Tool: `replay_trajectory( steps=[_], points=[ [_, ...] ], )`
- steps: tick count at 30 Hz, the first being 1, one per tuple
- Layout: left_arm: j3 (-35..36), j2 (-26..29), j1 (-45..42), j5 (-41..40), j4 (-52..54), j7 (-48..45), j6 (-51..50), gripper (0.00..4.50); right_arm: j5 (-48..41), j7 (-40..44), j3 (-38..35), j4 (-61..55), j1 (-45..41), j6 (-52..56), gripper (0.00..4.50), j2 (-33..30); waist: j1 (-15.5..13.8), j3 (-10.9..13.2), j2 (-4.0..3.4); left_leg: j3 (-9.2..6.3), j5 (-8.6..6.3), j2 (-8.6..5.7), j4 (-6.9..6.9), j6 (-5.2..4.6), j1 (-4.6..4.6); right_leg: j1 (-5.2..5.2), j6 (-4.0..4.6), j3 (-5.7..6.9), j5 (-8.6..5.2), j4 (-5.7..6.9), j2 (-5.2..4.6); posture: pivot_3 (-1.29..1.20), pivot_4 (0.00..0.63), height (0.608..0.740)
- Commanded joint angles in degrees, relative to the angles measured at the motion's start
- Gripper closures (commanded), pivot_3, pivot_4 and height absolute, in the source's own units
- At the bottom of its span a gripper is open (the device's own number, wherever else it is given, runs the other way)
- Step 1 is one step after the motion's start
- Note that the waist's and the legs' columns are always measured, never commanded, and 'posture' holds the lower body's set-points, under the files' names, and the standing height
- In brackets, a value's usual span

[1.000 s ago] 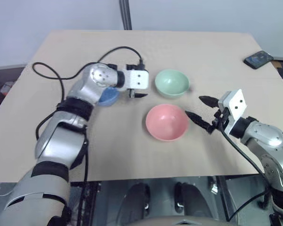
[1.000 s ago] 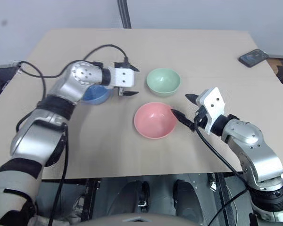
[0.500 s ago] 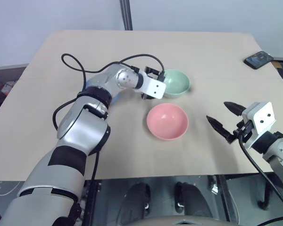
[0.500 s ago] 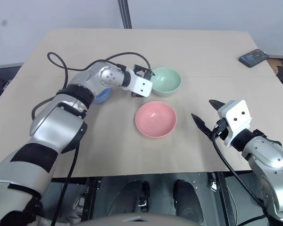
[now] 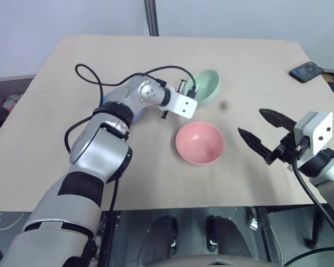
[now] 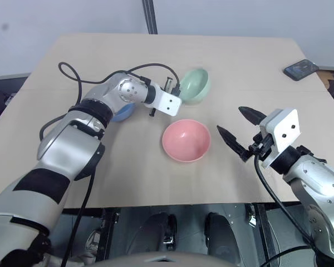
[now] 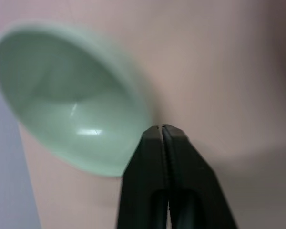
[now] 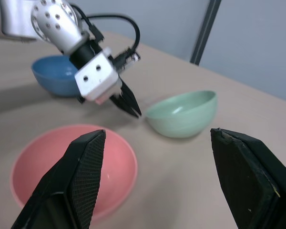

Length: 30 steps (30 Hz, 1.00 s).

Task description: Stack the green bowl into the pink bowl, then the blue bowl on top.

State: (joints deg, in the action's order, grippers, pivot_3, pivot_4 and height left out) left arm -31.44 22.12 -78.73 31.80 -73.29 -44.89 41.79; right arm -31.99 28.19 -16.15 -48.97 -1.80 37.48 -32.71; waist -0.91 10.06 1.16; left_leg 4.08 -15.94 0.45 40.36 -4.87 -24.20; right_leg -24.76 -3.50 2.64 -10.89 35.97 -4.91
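Observation:
The pale green bowl (image 5: pixel 207 86) is tipped on its side near the table's middle back, its opening turned toward my left arm. My left gripper (image 7: pixel 162 128) is shut beside it. The pink bowl (image 5: pixel 199 143) sits upright and empty just in front of it. Beside my left forearm, the blue bowl (image 8: pixel 57 75) rests on the table, mostly hidden behind that arm in the eye views (image 6: pixel 123 113). To the right of the pink bowl my right gripper (image 5: pixel 251 122) hovers open, holding nothing and pointing toward the bowls.
A dark phone (image 5: pixel 305 71) lies at the table's far right corner. A black cable (image 5: pixel 94 83) loops over the table (image 5: pixel 156 178) by my left arm. A dark pole (image 5: pixel 151 16) rises behind the far edge.
My left gripper swung right from the blue bowl to the green bowl, shut beside it and tipped it up. My right gripper drew back to the right, away from the pink bowl.

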Motion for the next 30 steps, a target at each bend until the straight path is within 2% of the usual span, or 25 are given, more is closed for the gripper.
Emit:
replay_trajectory(
  steps=[1, 3, 6, 10, 11, 12, 14, 15, 16, 17, 26, 30],
  points=[
    [2.32, 0.50, -1.46, -1.86, 0.84, -0.98, 1.10, 4.45, -0.48, -0.44, -0.54, 0.18, -1.18, -1.95, 0.79, -0.19, 0.02, 0.00, 0.00, 0.00, 0.00, -0.02, 0.00, 0.00, 0.00, 0.00, -0.01, -0.01, 0.01, -0.01, 0.00, 0.00, 0.150, 0.740],
    [3.26, 0.88, -1.57, -2.96, 1.19, -2.06, 1.93, 4.45, -0.37, -0.36, -0.40, 0.81, -1.48, -2.33, 0.79, -0.26, 0.06, 0.00, 0.00, 0.00, -0.01, -0.02, 0.00, -0.01, -0.02, -0.01, -0.02, -0.01, 0.02, -0.01, -0.01, 0.00, 0.150, 0.740],
    [7.81, 1.24, -1.90, -8.90, 2.12, -9.45, 1.86, 4.45, -0.24, 0.05, -0.77, 2.21, -1.35, -3.23, 0.79, -0.28, 0.05, 0.00, 0.00, 0.00, 0.00, -0.03, 0.00, -0.01, -0.04, -0.02, -0.04, -0.01, 0.02, -0.01, -0.01, 0.00, 0.150, 0.740],
    [9.93, 2.06, -2.68, -10.23, 2.40, -11.37, -1.84, 4.45, 0.32, -0.04, -0.78, 4.59, -1.35, -4.89, 0.79, 0.14, 0.10, 0.00, 0.00, 0.01, 0.00, -0.03, 0.01, 0.00, -0.03, -0.01, -0.05, -0.01, 0.03, -0.01, 0.00, 0.00, 0.150, 0.740],
    [10.38, 2.05, -2.77, -10.52, 2.34, -11.83, -3.06, 4.22, 0.49, 0.02, -0.55, 5.07, -1.31, -5.31, 0.79, 0.19, 0.07, 0.00, 0.00, 0.02, 0.00, -0.04, 0.01, -0.01, -0.03, -0.01, -0.06, -0.02, 0.04, 0.00, 0.00, 0.00, 0.150, 0.740],
    [10.30, 2.09, -2.60, -10.17, 2.25, -11.58, -3.32, 3.71, 0.88, 0.04, 0.02, 5.46, -1.46, -5.69, 0.79, 0.21, 0.06, 0.00, 0.00, 0.01, 0.00, -0.04, 0.02, -0.01, -0.03, -0.01, -0.06, -0.02, 0.04, 0.00, 0.00, 0.00, 0.150, 0.740],
    [10.17, 1.65, -2.61, -9.18, 2.14, -8.95, -4.10, 3.40, 1.15, -0.01, 0.82, 5.78, -1.85, -6.10, 0.79, 0.33, 0.05, 0.00, 0.00, 0.00, 0.00, -0.04, 0.02, -0.01, -0.03, -0.01, -0.07, -0.01, 0.04, 0.00, 0.00, 0.00, 0.150, 0.740],
    [9.71, 1.37, -2.80, -8.45, 2.11, -7.74, -4.14, 2.77, 1.31, 0.04, 1.09, 5.91, -1.88, -6.37, 0.79, 0.30, 0.06, 0.00, 0.00, 0.00, 0.00, -0.05, 0.03, -0.01, -0.04, -0.01, -0.08, -0.02, 0.05, 0.00, 0.00, 0.00, 0.150, 0.740],
    [9.23, 1.05, -3.07, -7.79, 2.08, -6.63, -4.26, 2.60, 1.52, 0.16, 1.24, 6.04, -1.77, -6.69, 0.79, 0.25, 0.05, 0.00, 0.00, 0.00, 0.00, -0.06, 0.03, -0.01, -0.04, -0.01, -0.09, -0.03, 0.05, 0.00, 0.00, 0.00, 0.150, 0.740],
    [8.72, 0.61, -3.42, -7.07, 1.92, -5.49, -4.29, 2.22, 1.71, 0.14, 1.42, 6.13, -1.70, -6.93, 0.79, 0.29, 0.01, 0.00, 0.00, 0.00, 0.00, -0.06, 0.03, -0.01, -0.04, -0.01, -0.09, -0.03, 0.05, 0.00, -0.01, 0.00, 0.150, 0.740],
    [0.77, -4.44, -5.88, 4.36, -1.61, 9.65, -7.86, 2.22, 3.97, -1.00, 3.52, 5.94, -0.31, -8.81, 0.79, 1.41, 0.03, 0.00, 0.00, 0.00, -0.01, -0.10, 0.04, -0.02, -0.06, -0.01, -0.12, -0.05, 0.07, -0.01, 0.00, 0.00, 0.150, 0.740],
    [-1.07, -6.44, -6.85, 6.94, -2.84, 13.62, -10.58, 2.22, 4.41, -1.49, 3.12, 5.28, 0.50, -9.15, 0.79, 1.55, 0.05, 0.00, 0.00, 0.01, -0.01, -0.09, 0.05, -0.03, -0.06, -0.02, -0.13, -0.05, 0.08, -0.01, 0.00, 0.00, 0.150, 0.740]
  ],
)
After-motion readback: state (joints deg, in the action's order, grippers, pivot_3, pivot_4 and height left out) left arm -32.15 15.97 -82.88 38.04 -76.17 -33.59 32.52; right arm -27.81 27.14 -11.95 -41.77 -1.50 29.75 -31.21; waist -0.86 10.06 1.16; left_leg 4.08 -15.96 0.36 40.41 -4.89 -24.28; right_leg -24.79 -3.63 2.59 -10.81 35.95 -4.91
